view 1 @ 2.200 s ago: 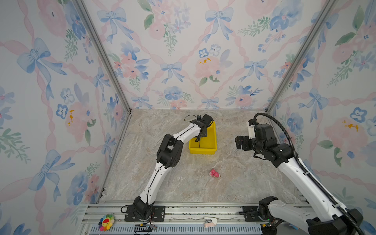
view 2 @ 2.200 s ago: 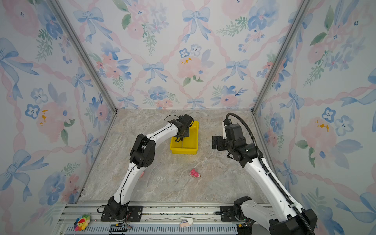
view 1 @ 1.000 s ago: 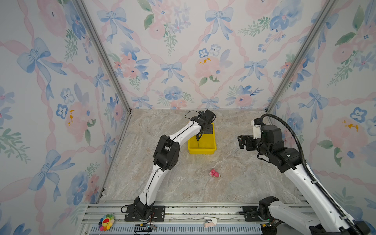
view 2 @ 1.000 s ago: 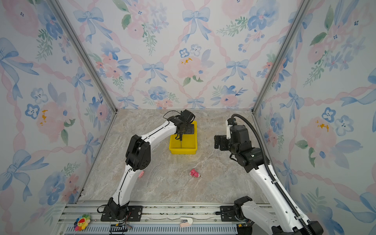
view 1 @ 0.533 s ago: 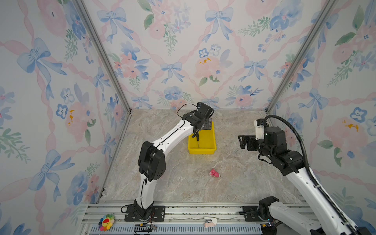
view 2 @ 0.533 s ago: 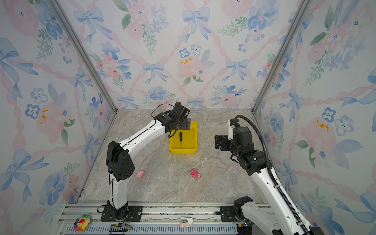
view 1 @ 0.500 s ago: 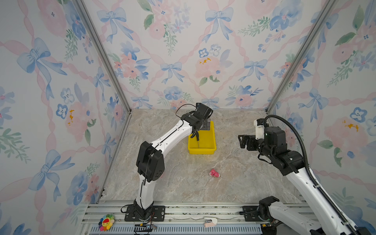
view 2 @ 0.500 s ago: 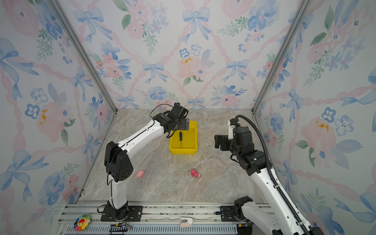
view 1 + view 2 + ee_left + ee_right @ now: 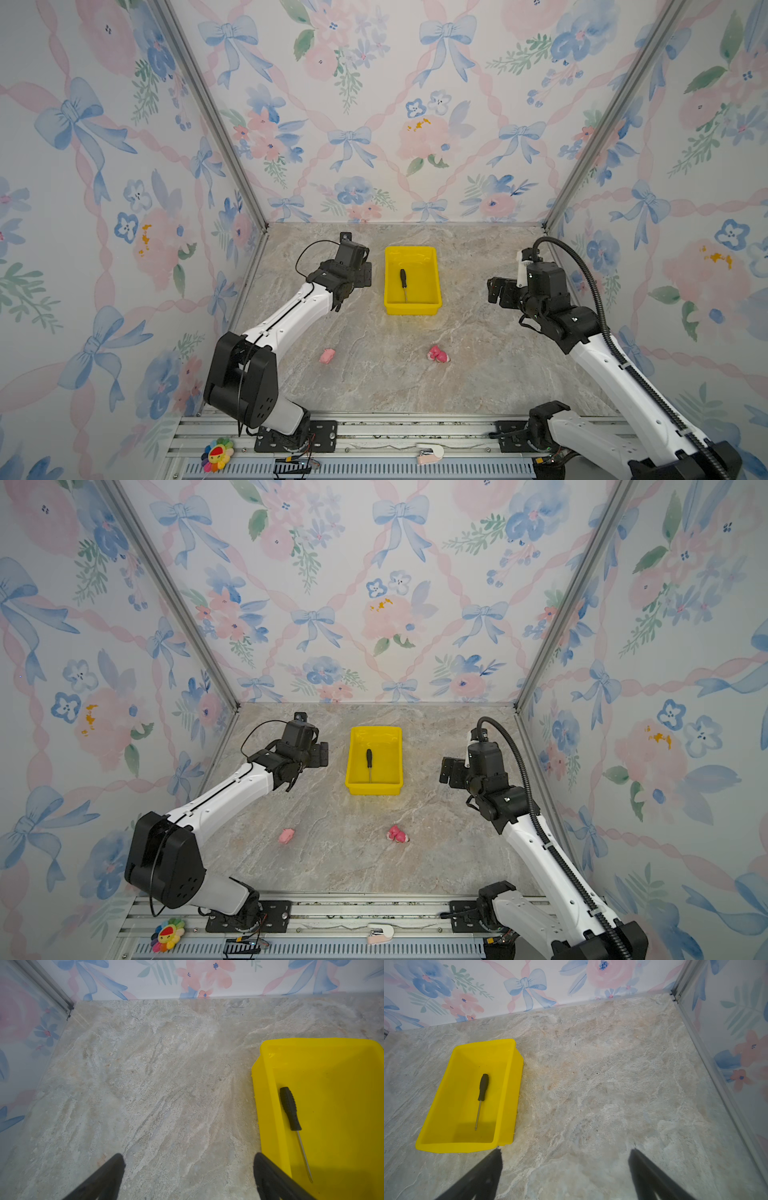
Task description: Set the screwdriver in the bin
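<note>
Left end effector point(image 9: 189, 1159) is spread wide with nothing in it, hanging over bare counter point(image 9: 374, 386) just left of the bin point(image 9: 411, 309). Right end effector point(image 9: 564, 1153) is just as wide and empty, well off to the bin's right.

The screwdriver point(image 9: 403, 284) lies flat on the bin floor, handle toward the far wall, tip toward the near one, a bit closer to the left wall. So I'd call the job basically done, and the step in hand is just clearing out.

To do that cleanly I'd go up and away to the left and not clip the rim. The bin looks like light, glossy moulded plastic with rounded corners, and it'd probably skate on the smooth stone-look counter. The handle is black and ribbed, and the shaft is thin bright metal, so a bump could roll it.

Two small pink lumps point(image 9: 327, 355) sit nearer on the counter, not involved.
</note>
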Tool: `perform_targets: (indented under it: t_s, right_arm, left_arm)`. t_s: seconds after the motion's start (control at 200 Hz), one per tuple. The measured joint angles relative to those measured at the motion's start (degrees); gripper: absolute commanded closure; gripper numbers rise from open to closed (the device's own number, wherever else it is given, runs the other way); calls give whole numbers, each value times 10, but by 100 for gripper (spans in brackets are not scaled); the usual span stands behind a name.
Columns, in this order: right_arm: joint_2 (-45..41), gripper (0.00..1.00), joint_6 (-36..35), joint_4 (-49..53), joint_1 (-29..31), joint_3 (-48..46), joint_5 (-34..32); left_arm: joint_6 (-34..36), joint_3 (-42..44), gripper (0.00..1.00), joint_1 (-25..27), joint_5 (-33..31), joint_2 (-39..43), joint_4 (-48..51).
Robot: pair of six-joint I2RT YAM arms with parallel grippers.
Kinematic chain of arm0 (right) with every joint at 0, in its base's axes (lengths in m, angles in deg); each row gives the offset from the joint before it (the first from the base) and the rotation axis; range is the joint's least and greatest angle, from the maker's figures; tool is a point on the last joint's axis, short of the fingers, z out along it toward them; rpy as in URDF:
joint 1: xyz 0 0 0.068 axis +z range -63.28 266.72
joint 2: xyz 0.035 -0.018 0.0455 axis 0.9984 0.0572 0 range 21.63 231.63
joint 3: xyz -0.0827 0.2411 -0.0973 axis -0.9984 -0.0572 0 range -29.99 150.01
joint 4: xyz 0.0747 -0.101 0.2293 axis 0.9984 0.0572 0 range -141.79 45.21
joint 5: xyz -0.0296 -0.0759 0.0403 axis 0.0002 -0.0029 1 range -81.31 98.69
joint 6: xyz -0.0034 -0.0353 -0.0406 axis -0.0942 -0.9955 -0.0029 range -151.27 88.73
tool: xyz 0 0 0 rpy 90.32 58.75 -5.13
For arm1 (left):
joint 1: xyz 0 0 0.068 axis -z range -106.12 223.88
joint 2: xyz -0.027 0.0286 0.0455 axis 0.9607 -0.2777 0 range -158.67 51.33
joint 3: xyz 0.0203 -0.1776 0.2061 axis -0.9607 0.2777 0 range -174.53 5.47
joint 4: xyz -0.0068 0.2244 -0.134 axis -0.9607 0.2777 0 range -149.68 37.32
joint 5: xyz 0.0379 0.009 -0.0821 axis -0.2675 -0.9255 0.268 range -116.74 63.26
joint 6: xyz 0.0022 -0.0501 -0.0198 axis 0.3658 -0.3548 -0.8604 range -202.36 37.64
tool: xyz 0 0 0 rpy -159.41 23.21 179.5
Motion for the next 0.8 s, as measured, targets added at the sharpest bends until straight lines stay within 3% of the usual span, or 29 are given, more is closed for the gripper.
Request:
perform_targets:
  t_s: [0.22, 0.535, 0.69, 0.8]
  right_arm:
    - [6, 3, -3, -66, -4, -28, -20]
    - [38, 3, -50, -141, -44, -82, -37]
    - [39, 3, -83, -171, -51, -122, -55]
    - [31, 3, -95, -192, -61, -168, -71]
  left_arm:
    - [25, 18, 2, -15, 13, 5, -57]
    - [25, 26, 3, -28, -37, -12, -99]
    - [40, 94, 3, -34, -35, 2, -138]
    - [73, 185, 2, -37, -14, 60, -186]
